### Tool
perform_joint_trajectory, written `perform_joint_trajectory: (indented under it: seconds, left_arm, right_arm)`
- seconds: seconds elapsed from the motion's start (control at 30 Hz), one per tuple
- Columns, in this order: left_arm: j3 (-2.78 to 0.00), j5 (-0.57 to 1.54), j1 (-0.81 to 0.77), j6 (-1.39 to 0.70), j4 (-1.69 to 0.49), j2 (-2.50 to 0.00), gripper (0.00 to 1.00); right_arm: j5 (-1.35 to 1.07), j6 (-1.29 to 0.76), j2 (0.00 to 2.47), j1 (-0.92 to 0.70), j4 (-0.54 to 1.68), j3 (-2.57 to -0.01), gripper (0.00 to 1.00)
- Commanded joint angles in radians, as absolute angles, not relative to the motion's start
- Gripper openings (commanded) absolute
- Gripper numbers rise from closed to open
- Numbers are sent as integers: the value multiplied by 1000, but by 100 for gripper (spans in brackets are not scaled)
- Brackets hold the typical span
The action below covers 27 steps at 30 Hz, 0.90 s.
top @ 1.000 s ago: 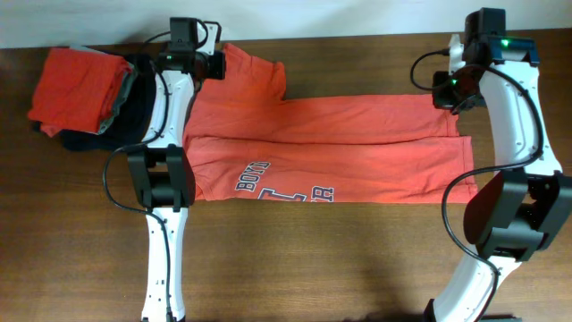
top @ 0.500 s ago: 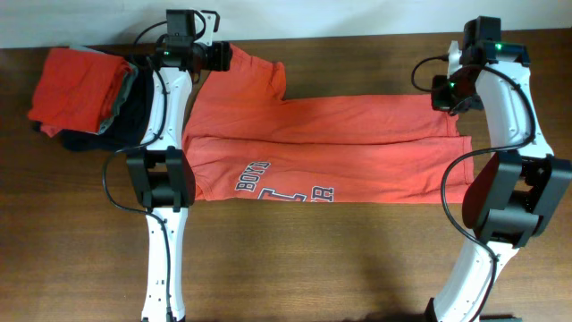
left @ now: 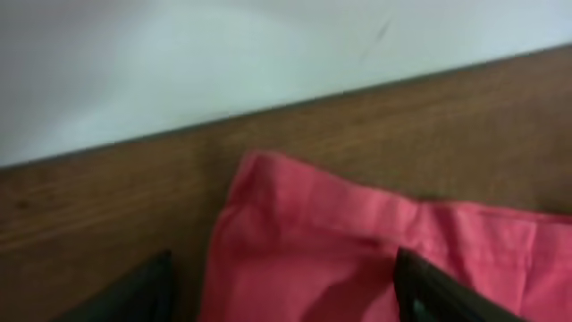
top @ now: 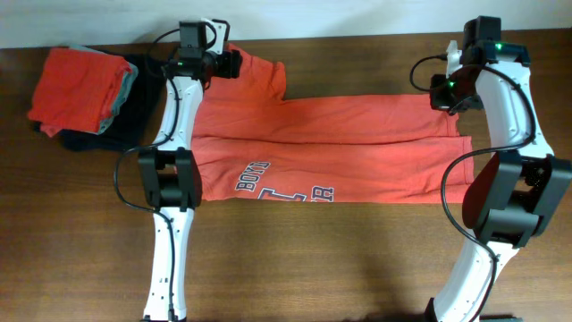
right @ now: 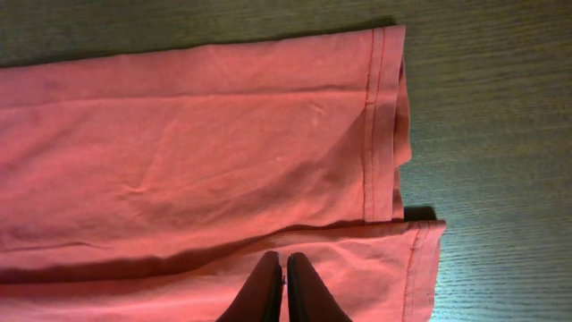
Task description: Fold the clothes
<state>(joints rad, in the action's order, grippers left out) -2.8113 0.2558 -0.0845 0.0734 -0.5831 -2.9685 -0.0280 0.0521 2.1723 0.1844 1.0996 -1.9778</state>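
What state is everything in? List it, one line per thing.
lettered T-shirt: spread flat on the table, far side folded in lengthwise, one sleeve sticking out.
folded T-shirt: folded, lying on other garments.
dark garment: bunched underneath it.
left gripper: open, over the sleeve.
right gripper: shut, near the hem, no cloth visibly pinched.

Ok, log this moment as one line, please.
shirt: orange-red cotton T-shirt flat on brown wooden table | left gripper: open over sleeve | right gripper: shut above hem, nothing held
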Motion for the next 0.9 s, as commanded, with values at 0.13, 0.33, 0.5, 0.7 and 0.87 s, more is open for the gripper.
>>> perform_joint_trajectory:
  seconds: [0.13,0.33,0.5,0.7,0.87]
  left_arm:
    - [-2816,266,-103,81,-560,-3002,42]
    - [-2823,266,-104,81,-572,-3000,27]
    - [-2861,266,-102,81,-587,-2972,24]
    - [-2892,267,-102,81,-607,-2918,23]
    - [-2892,267,-102,81,-681,-2874,23]
  right_arm:
    - [-41,45,2168,191,1108,-1986,10]
    - [-41,45,2168,191,1110,-1986,10]
    - [-41,45,2168,191,1110,-1986,10]
    - [-41,45,2168,191,1110,-1986,10]
    - [-41,45,2168,191,1110,-1986,9]
